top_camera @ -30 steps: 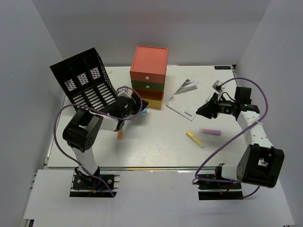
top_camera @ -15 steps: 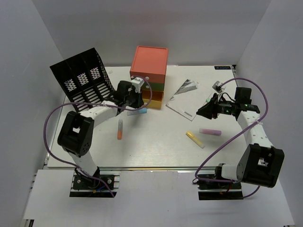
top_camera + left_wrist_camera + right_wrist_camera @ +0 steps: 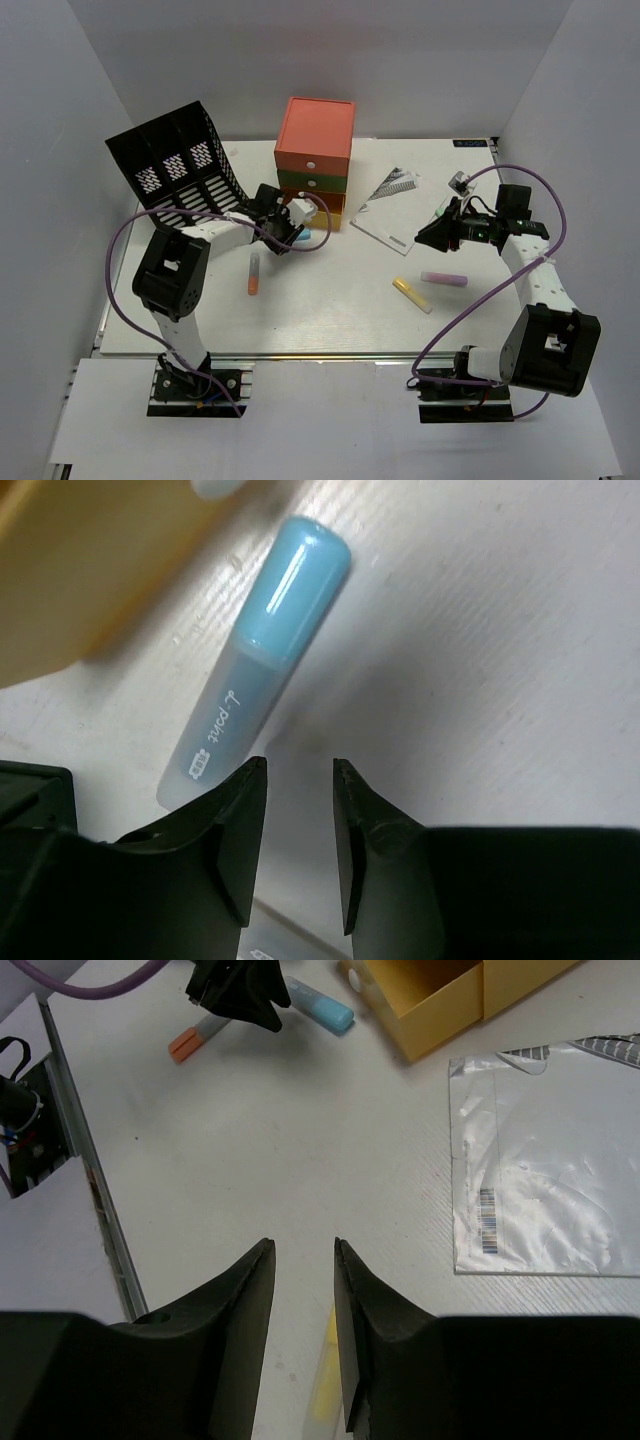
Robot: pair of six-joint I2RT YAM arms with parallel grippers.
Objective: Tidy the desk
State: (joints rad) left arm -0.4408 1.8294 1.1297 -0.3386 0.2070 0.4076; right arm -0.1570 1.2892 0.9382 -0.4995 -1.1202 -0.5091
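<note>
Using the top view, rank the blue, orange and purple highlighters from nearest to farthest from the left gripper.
1. Blue highlighter, just ahead of the left gripper.
2. Orange highlighter, nearer the arm bases.
3. Purple highlighter, far across on the right.

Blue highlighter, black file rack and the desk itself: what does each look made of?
Blue highlighter: plastic, it seems; glossy cap with a streak of glare, frosted translucent barrel with white print.
Black file rack: rigid perforated panels, matte; plastic or metal mesh, cannot tell which.
Desk: white, matte, faintly textured surface; likely laminate or painted board.
</note>
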